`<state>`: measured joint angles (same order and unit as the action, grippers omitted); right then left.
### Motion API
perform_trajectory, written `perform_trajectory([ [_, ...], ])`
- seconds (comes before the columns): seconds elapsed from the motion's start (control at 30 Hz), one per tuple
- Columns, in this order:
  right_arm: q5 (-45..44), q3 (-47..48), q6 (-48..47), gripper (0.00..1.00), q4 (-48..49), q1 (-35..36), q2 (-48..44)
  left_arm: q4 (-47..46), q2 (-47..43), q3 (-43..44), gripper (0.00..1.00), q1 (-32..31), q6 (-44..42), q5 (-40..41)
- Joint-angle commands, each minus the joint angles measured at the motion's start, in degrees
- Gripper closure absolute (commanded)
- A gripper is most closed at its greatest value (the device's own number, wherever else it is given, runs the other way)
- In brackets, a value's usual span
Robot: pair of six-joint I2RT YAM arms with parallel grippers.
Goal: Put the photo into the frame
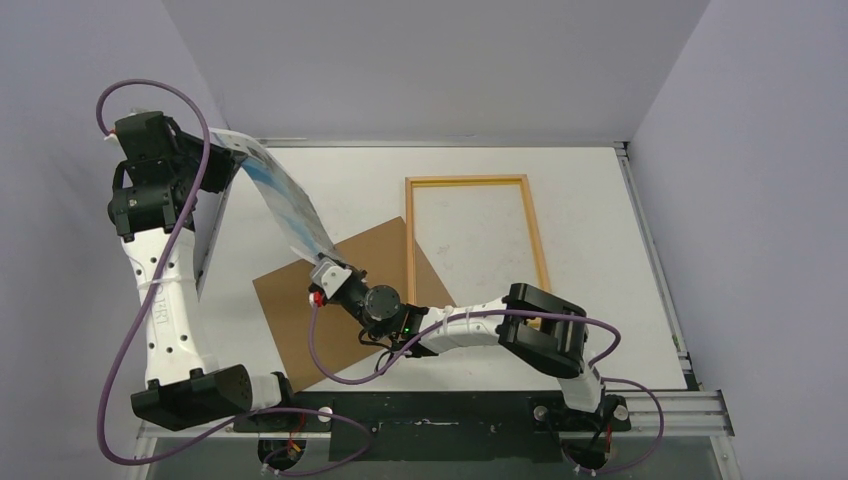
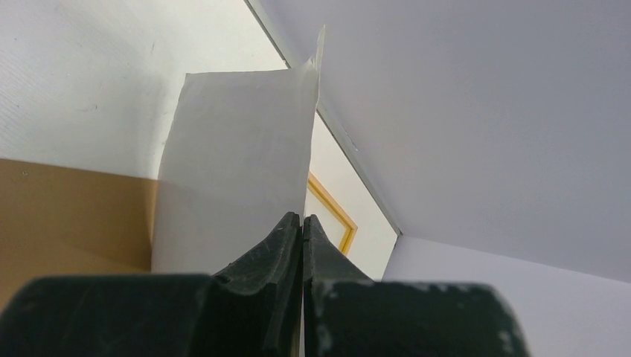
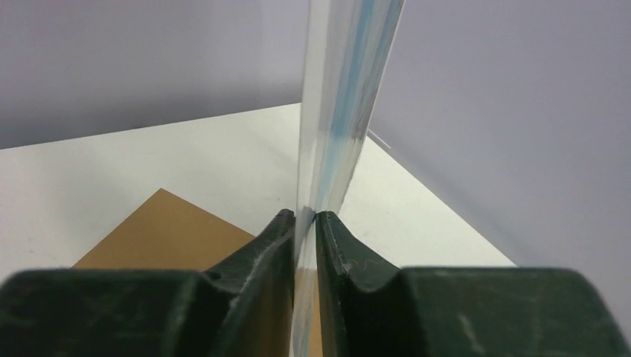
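Observation:
The photo (image 1: 285, 200) hangs in the air as a bowed strip between my two grippers, blue print facing up. At its far-left end my left gripper (image 1: 215, 148) is shut on it; the left wrist view shows the white back of the photo (image 2: 231, 171) rising from the shut gripper (image 2: 303, 219). My right gripper (image 1: 325, 265) holds the near end, and in its wrist view the fingers (image 3: 305, 216) press on the photo's edge (image 3: 342, 111). The yellow frame (image 1: 467, 181) lies flat on the table to the right, with nothing inside it. A corner of the frame (image 2: 331, 204) shows past the left fingers.
A brown backing board (image 1: 310, 320) lies tilted on the table under the right gripper, its corner overlapping the frame's left rail. Grey walls close in on the left, back and right.

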<state>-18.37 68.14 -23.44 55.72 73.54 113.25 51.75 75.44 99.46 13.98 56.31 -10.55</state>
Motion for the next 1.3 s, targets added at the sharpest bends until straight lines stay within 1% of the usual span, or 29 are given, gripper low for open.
perform_trajectory([
  [0.0, -1.6, 1.2, 0.8, 0.9, 5.0, -0.3, -1.2, -0.8, -2.0, 0.2, 1.0, -0.2, 0.5, 1.1],
  [0.07, -1.7, 0.6, 1.5, 1.0, 5.7, -0.6, -2.1, -1.4, -2.3, -0.3, 1.0, -0.2, 0.6, 0.4],
  [0.13, -0.3, 0.1, 3.7, 1.0, 4.1, -1.5, -4.2, -2.2, -2.5, -1.0, 1.0, -0.2, 0.6, -0.6],
  [0.2, 3.8, -0.3, 7.1, 1.0, -0.1, -3.0, -6.9, -3.9, -2.9, -1.9, 1.0, -0.1, 0.6, -1.4],
  [0.23, 5.8, -0.8, 8.3, 1.0, -1.7, -3.9, -8.3, -4.6, -2.9, -2.1, 0.94, 0.0, 0.5, -2.0],
  [0.3, 8.7, -1.8, 10.7, 1.0, -4.3, -5.3, -11.0, -5.2, -2.4, -1.3, 0.67, 0.1, -0.5, -2.6],
  [0.37, 11.9, -2.4, 13.0, 1.0, -7.9, -6.9, -14.1, -5.6, -1.8, 0.1, 0.48, 0.1, -1.8, -3.2],
  [0.4, 13.8, -2.4, 14.2, 1.0, -10.0, -8.1, -16.0, -6.3, -1.7, 0.5, 0.42, 0.1, -2.6, -3.6],
  [0.47, 16.6, -2.1, 15.4, 1.0, -13.4, -9.5, -18.9, -8.3, -1.7, 0.8, 0.36, 0.2, -4.1, -4.9],
  [0.67, 20.7, 2.6, 12.4, 1.0, -27.5, -11.5, -25.1, -16.7, -1.7, 0.6, 0.33, 0.1, -6.4, -12.3],
  [0.8, 23.1, 5.9, 14.0, 1.0, -34.9, -14.5, -27.3, -22.8, -3.0, -1.2, 0.32, 0.1, -6.9, -16.3],
  [0.87, 24.6, 7.3, 14.1, 1.0, -38.8, -16.0, -28.0, -25.5, -3.7, -1.6, 0.29, 0.2, -7.6, -17.8],
  [1.0, 27.8, 9.7, 14.6, 1.0, -45.1, -18.5, -29.0, -25.9, -3.4, 2.2, 0.25, 0.3, -10.9, -20.0],
  [1.2, 29.8, 11.7, 15.2, 1.0, -50.4, -22.1, -31.0, -26.1, -3.6, 5.6, 0.2, 0.3, -14.7, -21.6],
  [1.27, 29.8, 15.4, 16.6, 1.0, -57.8, -23.4, -30.8, -26.0, -3.8, 5.9, 0.19, 0.3, -15.8, -21.9],
])
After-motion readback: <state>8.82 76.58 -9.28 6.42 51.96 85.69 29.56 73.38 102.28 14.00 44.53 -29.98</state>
